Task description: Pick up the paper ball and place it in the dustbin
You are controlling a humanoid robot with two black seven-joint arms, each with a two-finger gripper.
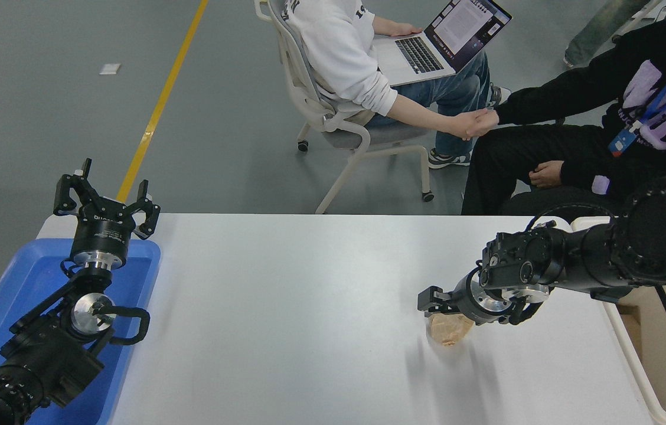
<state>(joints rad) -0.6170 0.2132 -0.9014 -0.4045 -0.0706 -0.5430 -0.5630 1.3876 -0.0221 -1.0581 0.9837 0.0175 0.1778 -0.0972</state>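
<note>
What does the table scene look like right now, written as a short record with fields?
Paper ball: crumpled tan-brown kraft paper ball on the white table
Right gripper: black right gripper low over the ball, partly covering it; grasp unclear
Left gripper: black left gripper open, parked above the blue plastic tray
Dustbin: cream-white plastic dustbin at right edge

I see crinkled, matt brown paper ball (449, 329) on the smooth, faintly glossy white desk (309, 307); a smooth cream plastic dustbin (634, 354) at its right edge.
</note>
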